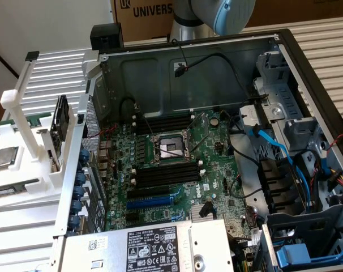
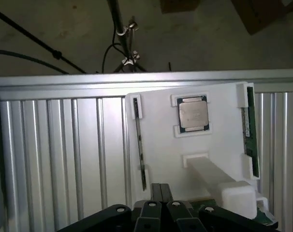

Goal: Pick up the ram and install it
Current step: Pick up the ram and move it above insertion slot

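Observation:
Two ram sticks stand on edge in a white holder (image 2: 161, 140): a thin dark stick (image 2: 139, 145) on one side and a green-edged stick (image 2: 250, 135) on the other. My gripper (image 2: 161, 189) hangs above the holder, shut with its fingers pressed together and nothing between them. Its tips are still well above the dark stick, apart from it. In the exterior view the holder (image 1: 24, 164) lies to the left of the open computer case. Inside the case, the motherboard (image 1: 177, 170) has empty black memory slots (image 1: 166, 173) with white end clips.
A processor chip (image 2: 192, 112) rests in the holder between the sticks, and a white post (image 2: 214, 179) rises from it. A dark card (image 1: 61, 124) stands upright by the case wall. The arm's joint (image 1: 217, 14) is above the case. Cables, a blue slot (image 1: 154, 199) and a power supply (image 1: 149, 246) crowd the case.

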You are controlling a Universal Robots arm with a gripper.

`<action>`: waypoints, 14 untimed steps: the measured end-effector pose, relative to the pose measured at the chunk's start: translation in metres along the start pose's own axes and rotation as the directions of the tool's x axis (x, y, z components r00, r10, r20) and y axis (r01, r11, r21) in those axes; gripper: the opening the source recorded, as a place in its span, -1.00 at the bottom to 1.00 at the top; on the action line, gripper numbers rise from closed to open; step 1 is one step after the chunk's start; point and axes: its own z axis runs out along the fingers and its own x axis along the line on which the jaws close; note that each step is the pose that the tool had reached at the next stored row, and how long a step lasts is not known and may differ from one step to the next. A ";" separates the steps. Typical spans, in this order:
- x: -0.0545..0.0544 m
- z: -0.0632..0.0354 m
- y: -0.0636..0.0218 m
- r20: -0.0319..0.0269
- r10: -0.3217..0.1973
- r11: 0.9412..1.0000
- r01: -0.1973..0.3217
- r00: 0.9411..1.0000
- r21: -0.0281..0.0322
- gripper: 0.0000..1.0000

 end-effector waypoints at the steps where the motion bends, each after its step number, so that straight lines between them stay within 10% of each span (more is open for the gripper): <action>1: 0.001 0.0018 0.0000 0.001 -0.003 1.000 0.003 1.000 0.000 -0.80; 14: 0.020 0.0322 0.0005 0.015 -0.071 0.997 0.071 0.997 -0.002 -0.80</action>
